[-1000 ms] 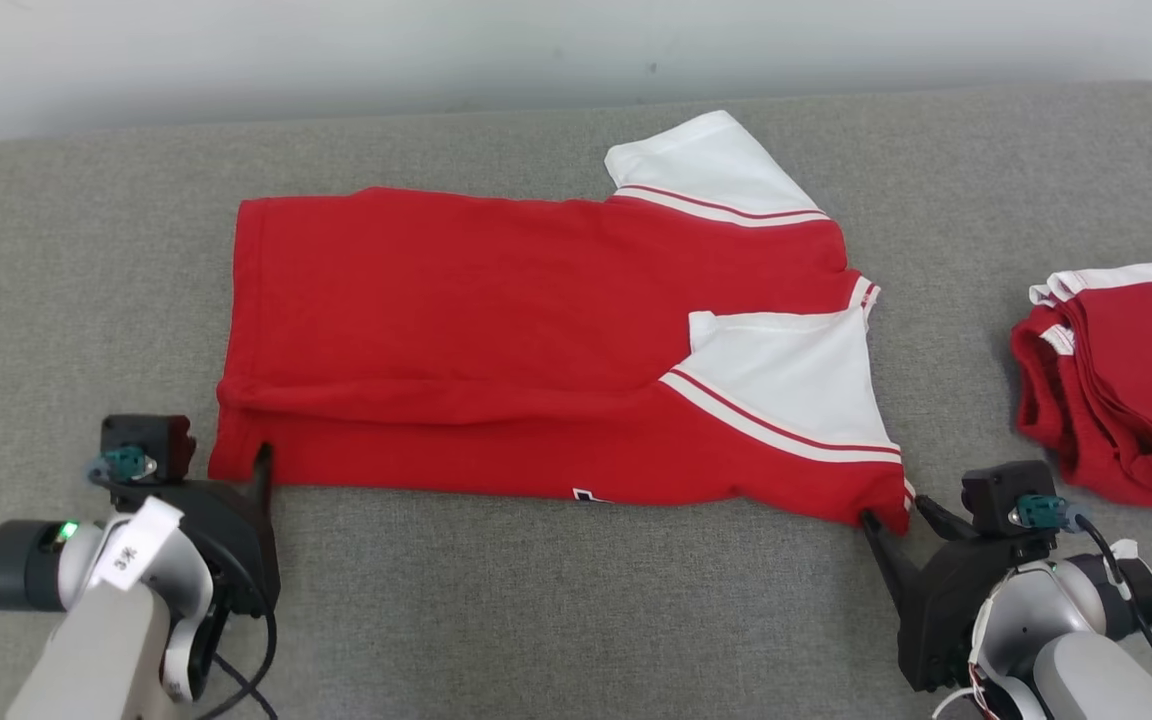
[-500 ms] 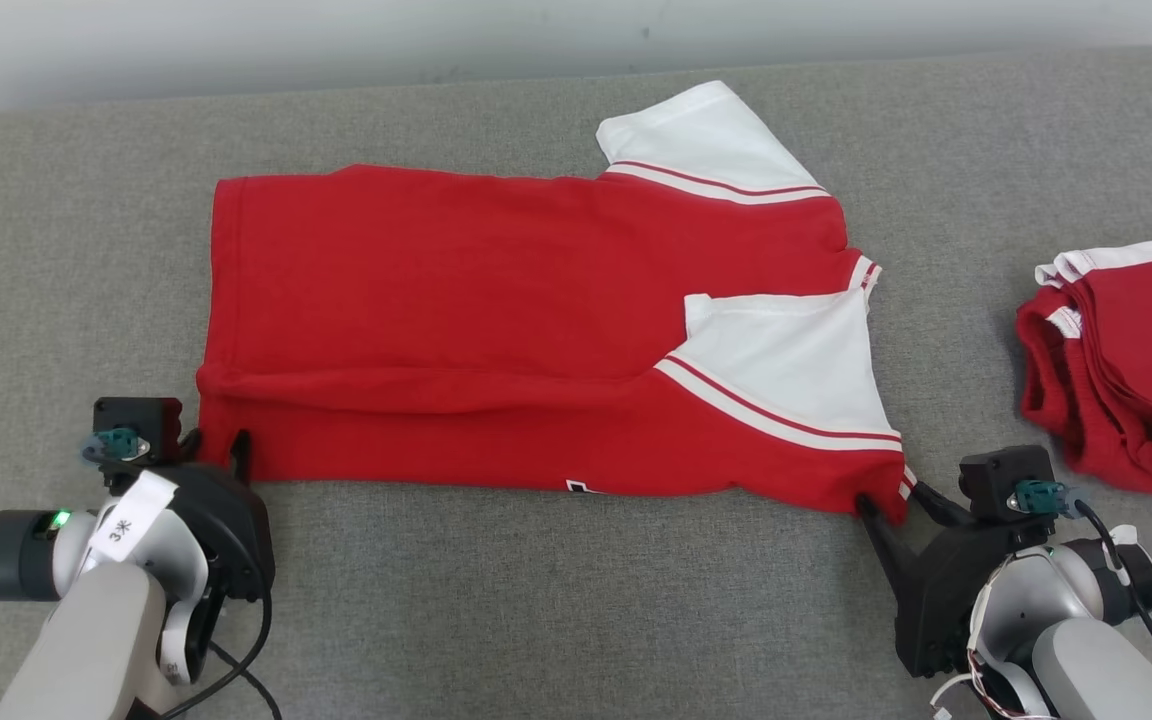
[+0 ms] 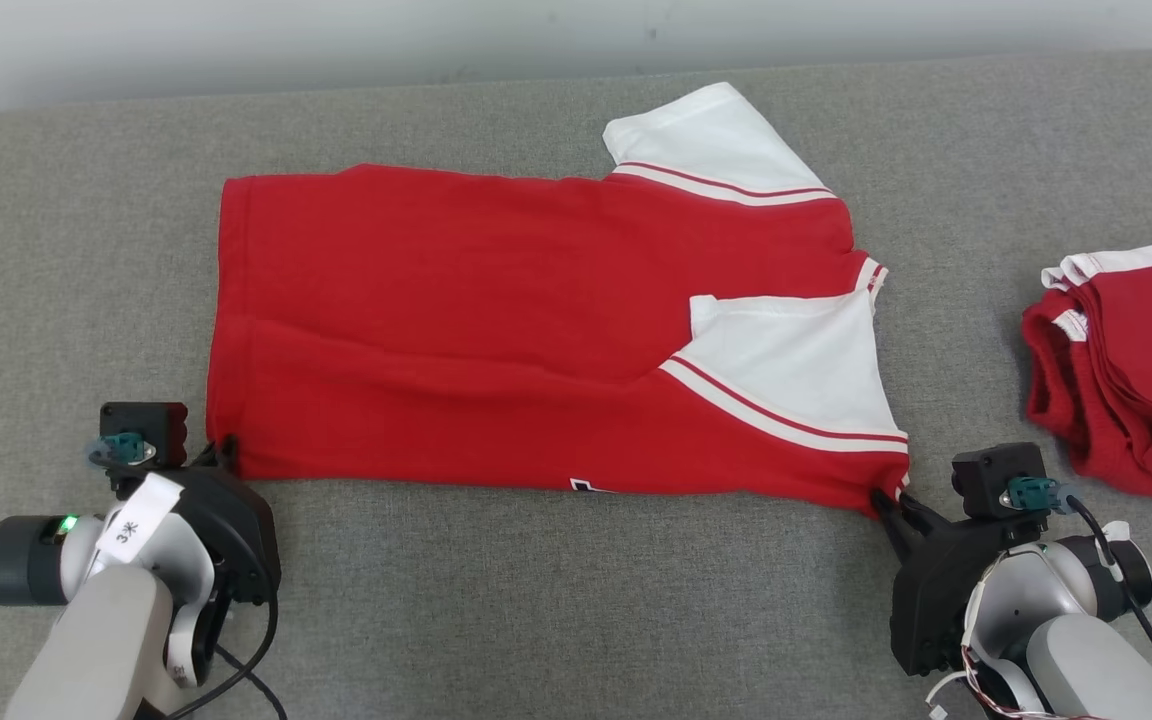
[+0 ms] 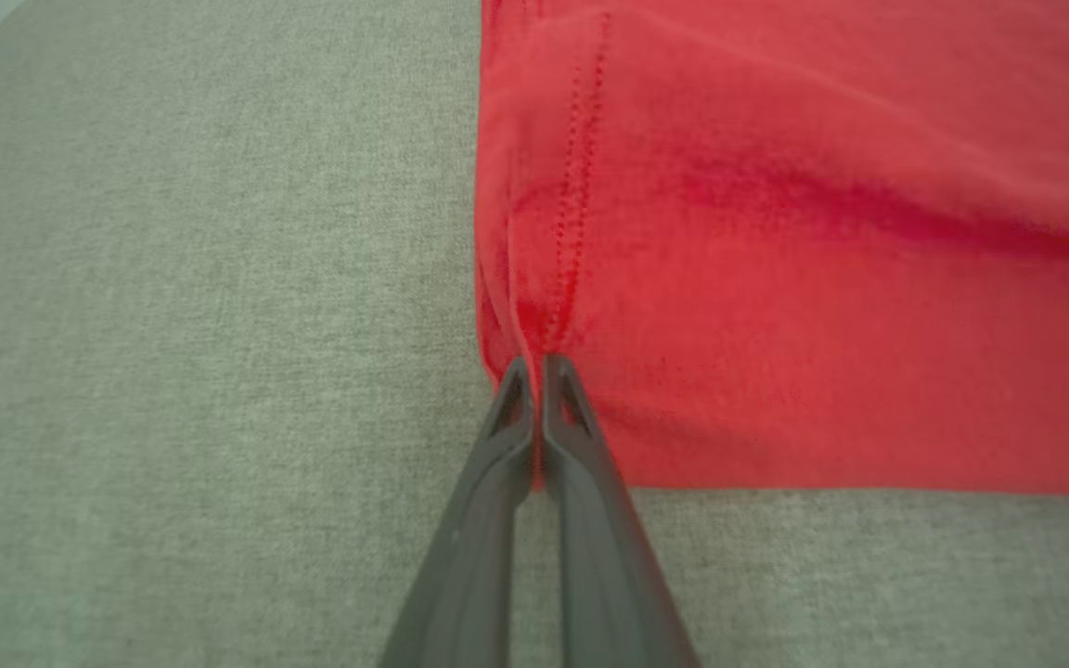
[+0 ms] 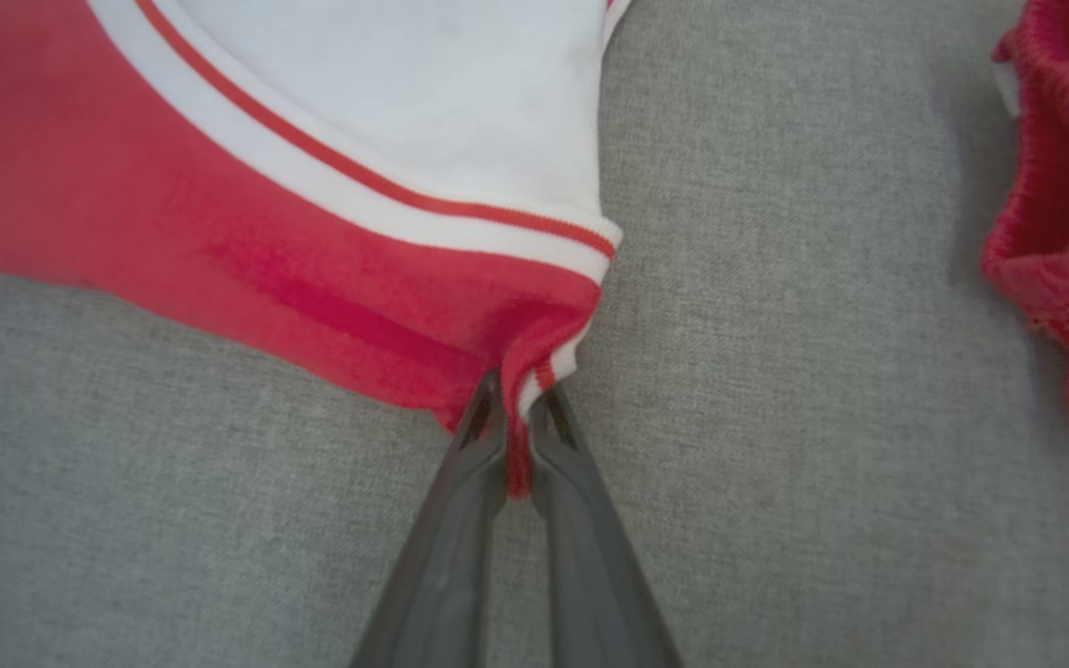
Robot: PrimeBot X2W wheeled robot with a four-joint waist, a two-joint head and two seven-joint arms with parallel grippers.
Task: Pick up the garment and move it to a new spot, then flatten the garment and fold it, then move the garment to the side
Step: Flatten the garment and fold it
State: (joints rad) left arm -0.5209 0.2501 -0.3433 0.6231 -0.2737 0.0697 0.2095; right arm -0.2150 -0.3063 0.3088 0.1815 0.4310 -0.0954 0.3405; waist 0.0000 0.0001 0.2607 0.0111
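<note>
The garment (image 3: 496,330) is a red shirt with white sleeves, spread flat across the grey surface, its near long side folded over. My left gripper (image 3: 221,450) is shut on the garment's near left hem corner (image 4: 534,343), the cloth pinched between the two fingers. At the near right corner, below the folded white sleeve (image 3: 796,365), my right gripper (image 3: 886,500) is shut on the red-and-white edge (image 5: 521,390). Both corners lie low on the surface.
A folded pile of red garments with white trim (image 3: 1131,360) lies at the right edge, also visible in the right wrist view (image 5: 1063,232). The grey padded surface (image 3: 556,600) runs wide in front of the shirt, ending at a pale wall at the back.
Both grippers have closed on the shirt's near corners, having stood open around them a second ago. The ridge along the near fold has flattened.
</note>
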